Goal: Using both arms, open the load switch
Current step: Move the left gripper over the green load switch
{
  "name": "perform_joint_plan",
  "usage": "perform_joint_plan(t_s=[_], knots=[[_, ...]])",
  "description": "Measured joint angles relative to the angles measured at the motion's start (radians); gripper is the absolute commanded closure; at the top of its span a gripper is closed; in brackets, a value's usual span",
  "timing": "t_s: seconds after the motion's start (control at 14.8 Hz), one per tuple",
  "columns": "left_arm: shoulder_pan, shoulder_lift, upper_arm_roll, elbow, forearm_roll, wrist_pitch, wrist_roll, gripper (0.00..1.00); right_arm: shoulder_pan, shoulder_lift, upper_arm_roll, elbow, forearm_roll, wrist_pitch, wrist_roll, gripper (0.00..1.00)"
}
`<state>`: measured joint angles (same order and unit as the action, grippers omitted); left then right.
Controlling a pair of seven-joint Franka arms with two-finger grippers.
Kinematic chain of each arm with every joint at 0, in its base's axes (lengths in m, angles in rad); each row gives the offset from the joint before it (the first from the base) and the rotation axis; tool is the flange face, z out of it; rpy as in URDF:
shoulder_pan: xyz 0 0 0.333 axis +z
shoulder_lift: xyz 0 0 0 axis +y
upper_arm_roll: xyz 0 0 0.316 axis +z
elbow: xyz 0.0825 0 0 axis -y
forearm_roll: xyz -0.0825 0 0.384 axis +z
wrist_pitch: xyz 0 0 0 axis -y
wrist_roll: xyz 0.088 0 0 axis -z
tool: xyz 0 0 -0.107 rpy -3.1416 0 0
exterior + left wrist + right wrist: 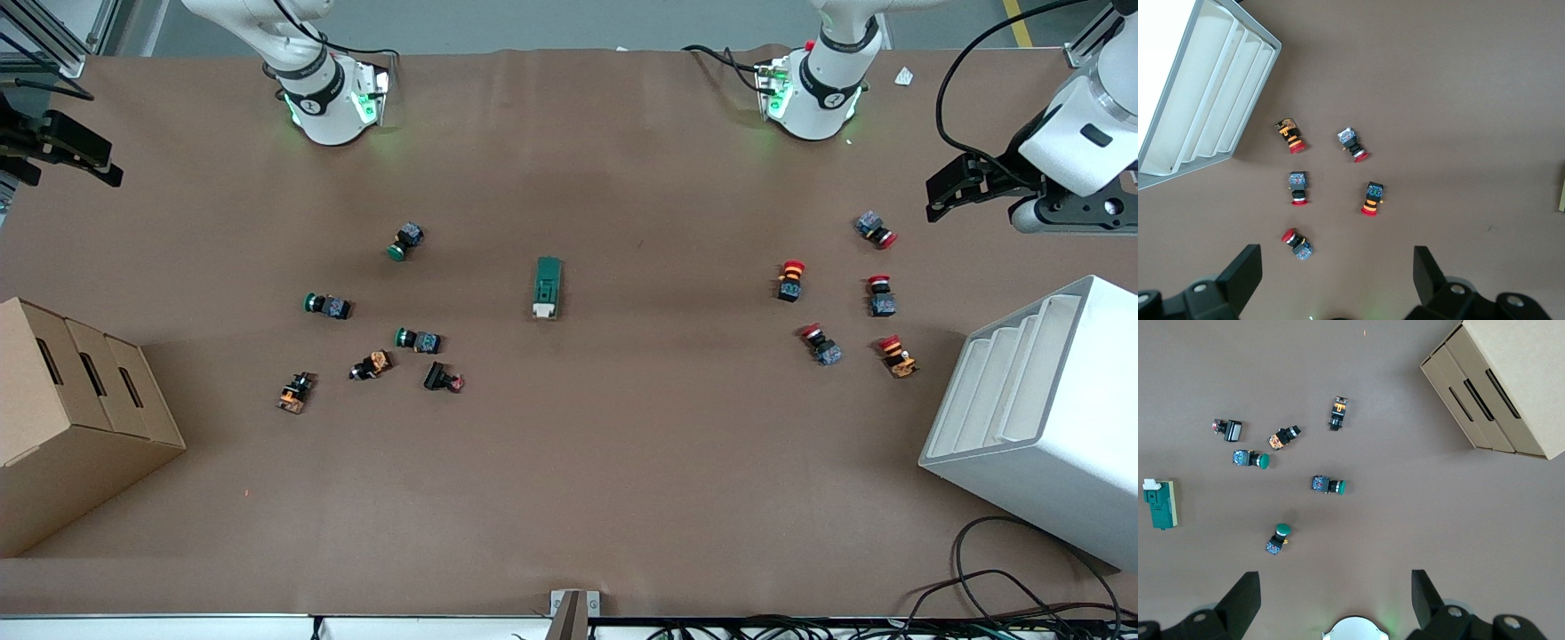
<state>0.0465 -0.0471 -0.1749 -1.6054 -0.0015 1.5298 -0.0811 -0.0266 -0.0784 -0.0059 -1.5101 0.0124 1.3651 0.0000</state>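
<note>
1. Nearest the front camera, a white slotted rack (1040,418) is sitting at the bench edge on the left arm's end, and a cardboard box (76,418) is sitting at the edge on the right arm's end.
2. Load switch (548,287) is lying flat near the middle of the bench, between the two button clusters and touching neither gripper. Its white toggle piece is pointing toward the front-camera edge.
3. Red-capped push buttons (791,280) are lying scattered toward the left arm's end, near the rack; five are showing.
4. Green-capped push buttons (327,305) and a few black-and-orange ones are lying scattered toward the right arm's end, near the box.
5. Left gripper (1338,280) is hanging in the air over the red button cluster. Its fingers are spread wide and holding nothing.
6. Right gripper (1336,600) is hanging over the bench near its own arm's base. Fingers are spread wide, gripping nothing.
7. Both arms are waiting, well apart from the load switch.
</note>
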Motion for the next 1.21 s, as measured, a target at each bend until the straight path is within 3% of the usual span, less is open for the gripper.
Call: perform_joint_plan(t_s=[0.61,0.94,1.21], knots=[[-0.020,0.003,-0.035,0.014,-0.008,0.000,0.001,0.00,-0.001,0.000,0.000,0.000,0.000,0.007,-0.001,0.00],[-0.058,0.019,-0.194,0.015,-0.032,0.027,-0.165,0.00,-0.002,0.000,0.000,0.000,0.000,0.012,-0.002,0.00],[-0.080,0.069,-0.341,0.009,-0.033,0.140,-0.330,0.00,-0.002,0.000,0.000,0.000,0.000,0.016,-0.002,0.00]])
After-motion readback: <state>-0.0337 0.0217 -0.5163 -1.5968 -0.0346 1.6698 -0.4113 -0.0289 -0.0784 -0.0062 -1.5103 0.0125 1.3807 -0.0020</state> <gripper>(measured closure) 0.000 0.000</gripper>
